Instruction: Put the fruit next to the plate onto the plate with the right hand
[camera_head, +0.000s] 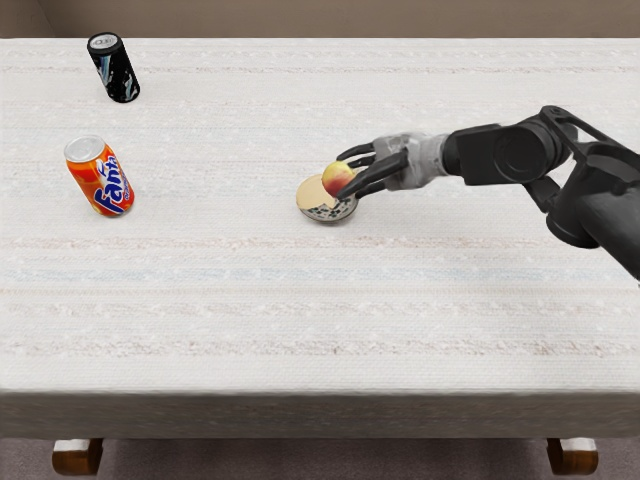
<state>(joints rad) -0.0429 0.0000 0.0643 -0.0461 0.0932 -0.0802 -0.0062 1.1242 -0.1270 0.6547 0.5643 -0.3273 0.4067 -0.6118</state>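
One: Two cans in the head view, is that right?

Two: Yes. A black can stands in the upper left of the frame, and an orange soda can stands below it at the left. Both are well apart from the plate. What is inside them I cannot tell.

One: And the plate?

Two: The plate sits on the table near the middle of the frame. The fruit, yellow and red, is over its upper right edge and hides part of it.

One: Is it resting on the plate?

Two: I cannot tell whether it touches. The right hand, whose arm comes in from the right edge, is clamped around the fruit.
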